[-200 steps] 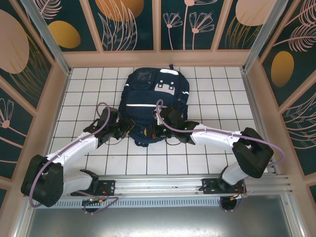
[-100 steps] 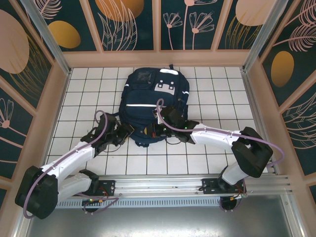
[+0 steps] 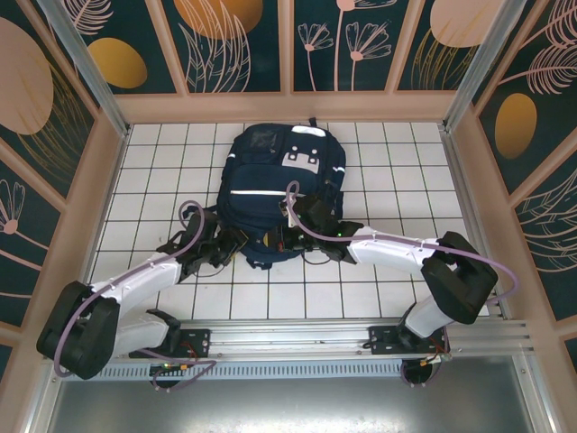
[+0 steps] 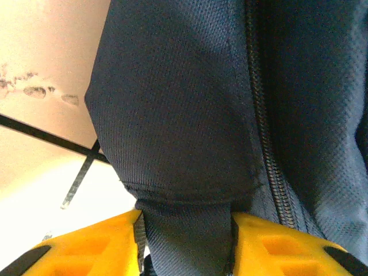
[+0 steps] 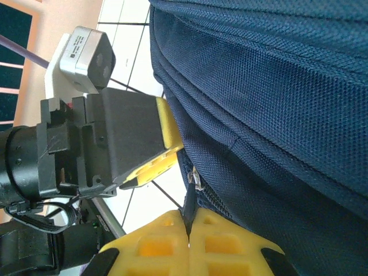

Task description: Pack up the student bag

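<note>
1. Right gripper (image 5: 188, 227) is pinched fully shut on the thin zip pull (image 5: 190, 201). If I tug across the zip line rather than along it, I reckon that tab slips straight out.
2. Left gripper (image 4: 187, 230) is part-closed, its jaws clamping a fold of the bag (image 3: 284, 180) just beside the zip (image 4: 261, 132). The bite looks shallow to me. If it lets go, the whole bag could drag along with the pull instead of unzipping.
3. The grippers are crowded: a left finger sits just beside the slider (image 5: 195, 179). A careless move could knock them together, or feed loose cloth into the zip and jam it.
4. The bag lies flat on the middle of the table (image 3: 379, 280), top end far, bottom end near.
5. Both grippers are at its near edge, the left at the near-left corner and the right just to the right of it. The rest of the bag stretches away on the far side of both.
</note>
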`<state>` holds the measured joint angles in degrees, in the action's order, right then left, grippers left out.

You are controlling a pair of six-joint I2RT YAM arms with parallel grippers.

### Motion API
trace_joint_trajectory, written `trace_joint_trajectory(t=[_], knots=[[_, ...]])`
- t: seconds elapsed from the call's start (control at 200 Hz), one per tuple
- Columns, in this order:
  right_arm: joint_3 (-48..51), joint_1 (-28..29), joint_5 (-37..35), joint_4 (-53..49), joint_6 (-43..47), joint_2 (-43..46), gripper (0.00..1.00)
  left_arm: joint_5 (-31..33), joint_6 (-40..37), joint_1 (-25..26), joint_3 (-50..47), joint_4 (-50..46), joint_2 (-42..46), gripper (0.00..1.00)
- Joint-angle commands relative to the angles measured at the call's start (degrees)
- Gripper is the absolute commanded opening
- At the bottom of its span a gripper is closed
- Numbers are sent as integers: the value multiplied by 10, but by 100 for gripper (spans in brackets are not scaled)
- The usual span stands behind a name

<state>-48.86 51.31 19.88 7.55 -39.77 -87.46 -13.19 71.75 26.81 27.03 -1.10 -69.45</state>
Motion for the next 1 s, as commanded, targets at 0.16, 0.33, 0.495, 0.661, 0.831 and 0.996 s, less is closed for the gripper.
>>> trace_joint_trajectory(t=[0.16, 0.33, 0.495, 0.661, 0.831, 0.996], knots=[[27, -5, -6, 21, 11, 10, 0, 39, -20, 3, 22, 30, -13, 2], [61, -10, -28, 4, 21, 48, 0, 55, -26, 3, 28, 16, -3, 0], [97, -11, -58, -8, 30, 68, 0, 62, -27, 2, 36, 7, 6, 0], [139, -20, -90, -1, 27, 103, 0, 65, -27, 1, 36, -3, 17, 0], [175, -30, -123, 17, 24, 128, 0, 70, -31, -3, 35, -18, 32, 0], [196, -37, -164, 23, 23, 157, 0, 72, -38, -10, 36, -39, 47, 0]])
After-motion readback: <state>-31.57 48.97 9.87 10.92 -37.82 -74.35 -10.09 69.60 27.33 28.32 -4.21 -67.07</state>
